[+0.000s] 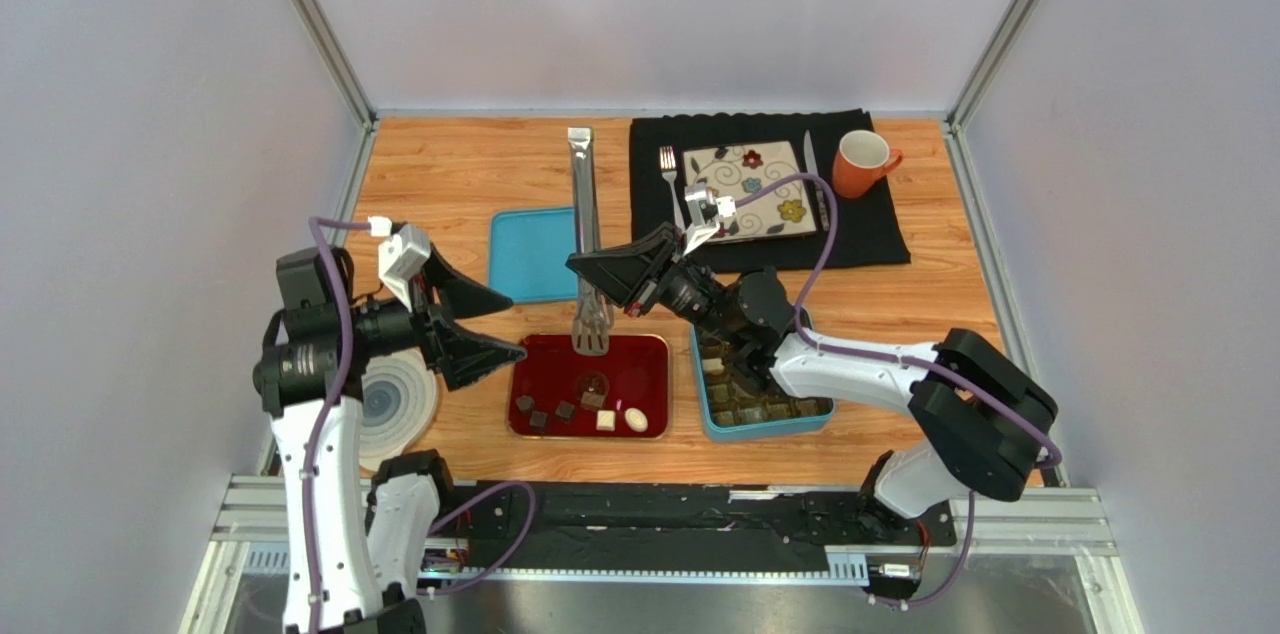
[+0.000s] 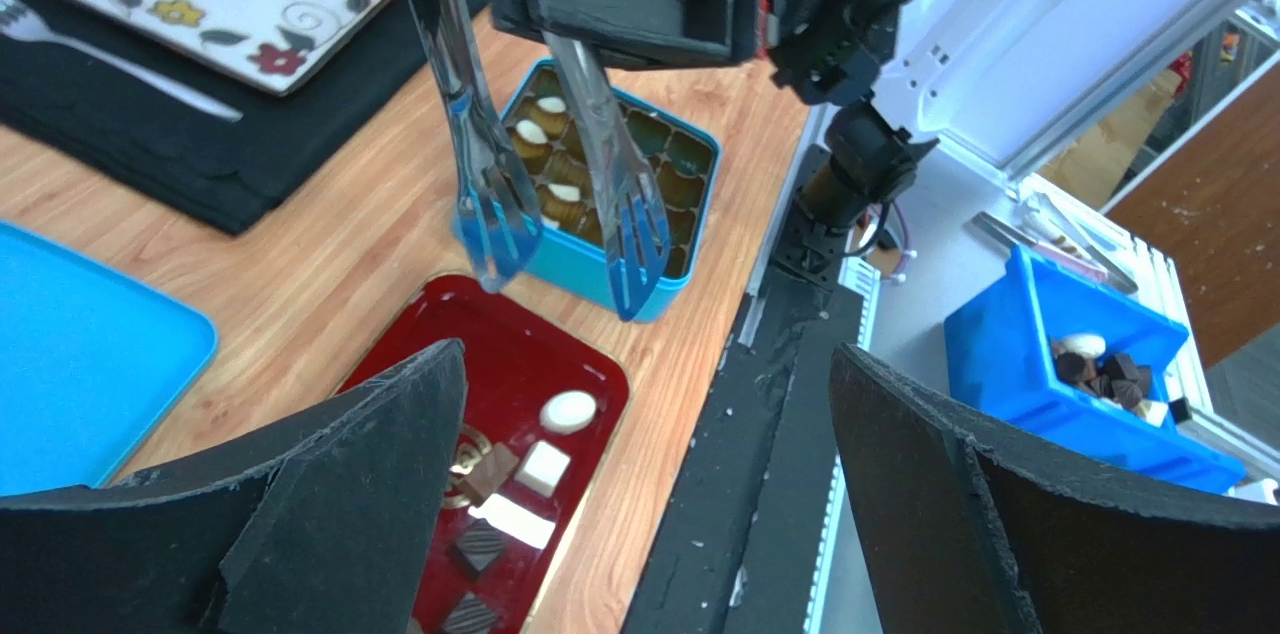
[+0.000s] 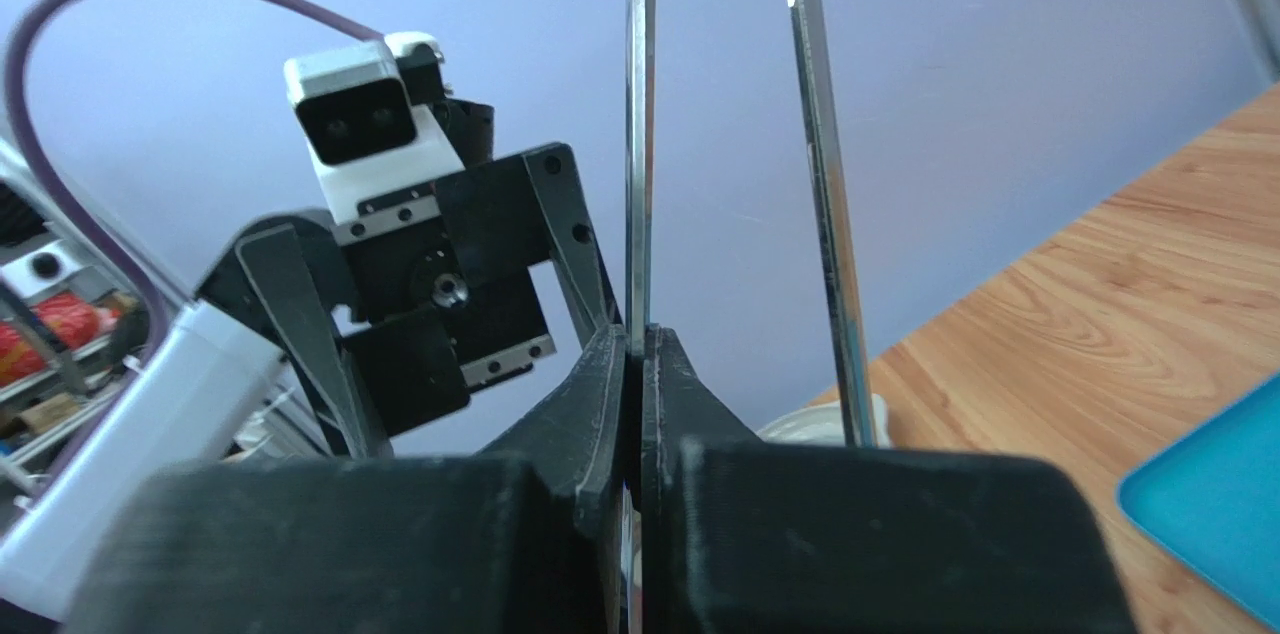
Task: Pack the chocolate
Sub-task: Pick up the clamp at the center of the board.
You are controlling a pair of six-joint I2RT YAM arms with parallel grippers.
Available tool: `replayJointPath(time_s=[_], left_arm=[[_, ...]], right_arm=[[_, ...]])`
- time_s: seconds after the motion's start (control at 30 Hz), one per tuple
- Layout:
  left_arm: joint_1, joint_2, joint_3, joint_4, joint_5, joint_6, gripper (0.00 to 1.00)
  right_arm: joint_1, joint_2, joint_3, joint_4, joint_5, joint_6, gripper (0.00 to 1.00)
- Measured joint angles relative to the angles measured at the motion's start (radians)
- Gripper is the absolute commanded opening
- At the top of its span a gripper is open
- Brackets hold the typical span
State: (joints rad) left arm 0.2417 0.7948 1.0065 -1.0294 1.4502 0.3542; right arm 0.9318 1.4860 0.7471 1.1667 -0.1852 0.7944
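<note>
Nearest the arm bases lies a dark red rectangular tray (image 1: 639, 364), and on it sits the loose chocolate (image 1: 565, 411): a handful of dark cubes, a cream cube and a cream oval, all below and just on the near side of the right gripper (image 1: 589, 279). Level with the tray's left end, the left gripper (image 1: 516, 330) hangs with its fingers spread wide and nothing between them, pointing towards the tray.

The right gripper is clamped on a pair of long metal tongs (image 1: 580, 199). From its wrist camera it seems to pinch only one arm of them, the other standing free beside its fingers, though that view is too close to be sure. The tongs' tips hang apart and empty over the tray's far edge, short of any piece.

To the right gripper's right, under its forearm, stands the teal compartmented box (image 1: 766, 427); a few cream pieces already lie in its cells. Farther off, beyond the left gripper, rests a flat teal lid (image 1: 529, 252).

The step in hand is, I judge, bringing the tongs to the left gripper. The next move calls for bringing the tongs left, for the left gripper to close on them near the tips.
</note>
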Motion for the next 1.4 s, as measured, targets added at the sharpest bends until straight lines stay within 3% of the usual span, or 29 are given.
replayJointPath(time_s=[0.1,0.27,0.4,0.5,0.97,1.07,1.1,1.2,1.4], left_arm=[[-0.003,-0.080,-0.064,0.136,0.015,-0.128,0.98],[-0.006,-0.035,-0.097,0.264,0.021,-0.231,0.94],[-0.006,0.000,-0.121,0.291,0.018,-0.264,0.78],[-0.006,0.003,-0.122,0.306,0.019,-0.285,0.73],[-0.006,-0.034,-0.136,0.404,0.019,-0.401,0.72],[-0.006,-0.041,-0.139,0.421,0.019,-0.412,0.63],[-0.006,-0.041,-0.142,0.425,0.020,-0.417,0.52],[-0.008,-0.037,-0.143,0.431,0.021,-0.429,0.33],[-0.033,-0.028,-0.163,0.465,0.034,-0.447,0.30]], right_arm=[[0.013,0.018,0.023,0.034,-0.013,0.034,0.00],[0.050,0.057,0.101,0.092,-0.016,0.051,0.00],[0.081,0.099,0.141,0.113,-0.014,0.051,0.00],[0.093,0.129,0.159,0.113,-0.012,0.050,0.00],[0.095,0.239,0.291,0.118,0.001,0.047,0.00],[0.095,0.259,0.311,0.117,0.001,0.050,0.00],[0.095,0.267,0.322,0.116,0.000,0.051,0.00],[0.095,0.282,0.348,0.116,0.001,0.055,0.00],[0.095,0.293,0.383,0.117,0.000,0.055,0.00]])
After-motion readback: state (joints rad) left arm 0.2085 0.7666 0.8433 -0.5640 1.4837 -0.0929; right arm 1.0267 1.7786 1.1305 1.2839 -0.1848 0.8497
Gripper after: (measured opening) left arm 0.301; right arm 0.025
